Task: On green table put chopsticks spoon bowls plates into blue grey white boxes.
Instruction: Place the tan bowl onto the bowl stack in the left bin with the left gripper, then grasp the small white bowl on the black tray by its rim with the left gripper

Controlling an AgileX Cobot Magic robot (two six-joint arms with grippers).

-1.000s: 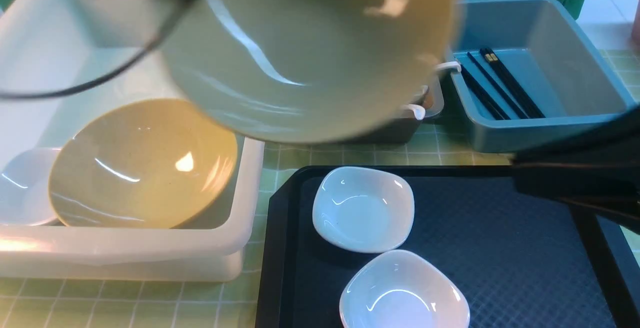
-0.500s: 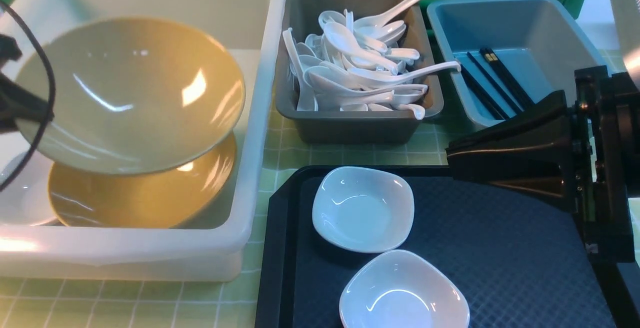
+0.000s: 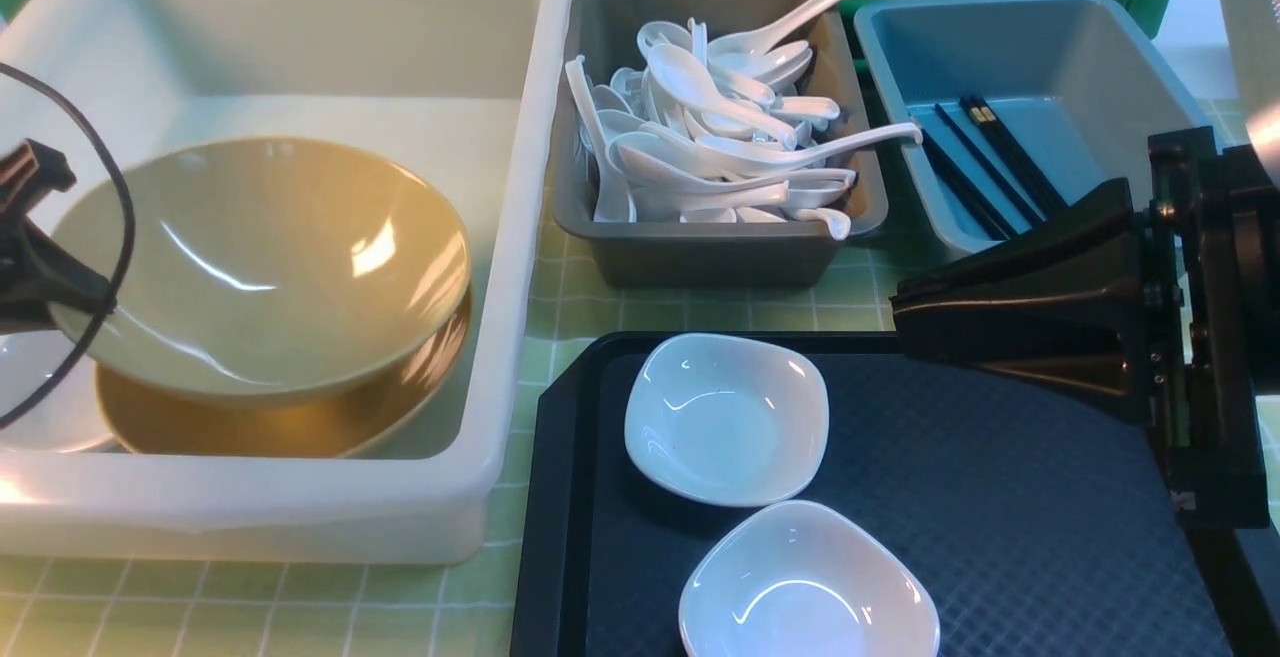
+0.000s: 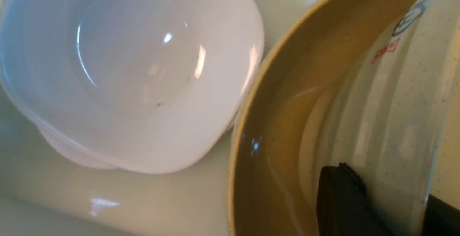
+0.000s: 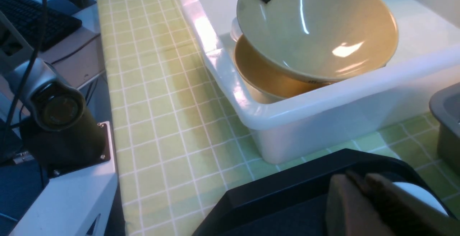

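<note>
My left gripper is shut on the left rim of a beige bowl, which hangs tilted in the white box, just over a darker yellow bowl. In the left wrist view its black fingers pinch that bowl's wall. A white dish lies beside the bowls. White spoons fill the grey box. Black chopsticks lie in the blue box. Two white plates sit on a black tray. My right gripper is shut and holds nothing above the tray.
A green checked cloth covers the table. A robot arm's base on a stand and a keyboard sit beyond the table's left edge. The three boxes stand in a row behind the tray.
The left gripper has carried the beige bowl from high in front of the camera down into the white box, close over the yellow bowl. The right arm swung in and then held still.
</note>
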